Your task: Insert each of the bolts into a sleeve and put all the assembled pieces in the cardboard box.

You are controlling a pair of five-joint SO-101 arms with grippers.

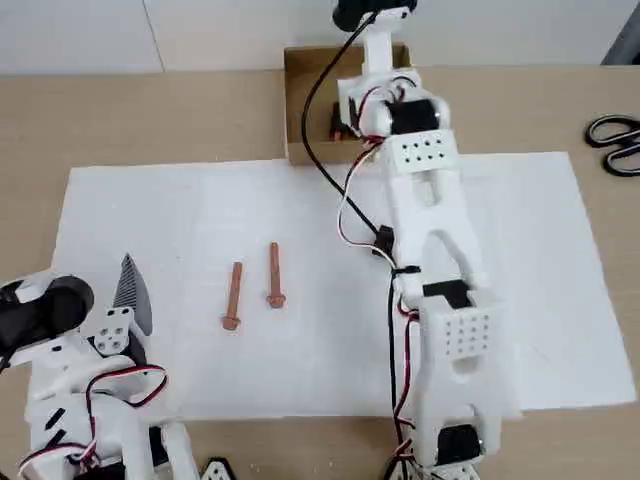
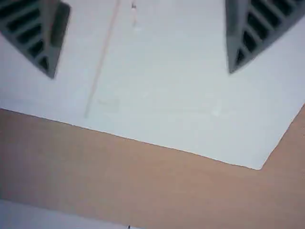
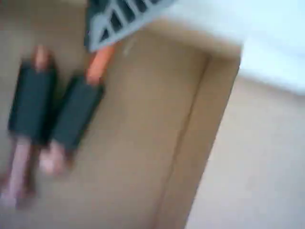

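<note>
Two loose brown bolts (image 1: 232, 295) (image 1: 275, 275) lie side by side on the white paper sheet (image 1: 200, 210), left of centre. The cardboard box (image 1: 300, 100) stands at the far edge of the sheet. Inside it lie two assembled pieces next to each other, each a black sleeve (image 3: 31, 102) (image 3: 76, 112) with a bolt through it. My right gripper (image 1: 345, 125) is stretched over the box, and the right gripper (image 3: 125, 16) sits right at the orange end of the nearer piece. My left gripper (image 2: 143, 52) stands open and empty low over the sheet's near left corner.
Scissors (image 1: 615, 140) lie on the wooden table (image 1: 150, 110) at the far right. The right arm (image 1: 440, 260) spans the sheet from the front edge to the box. The box's wall (image 3: 190, 143) rises beside the two pieces.
</note>
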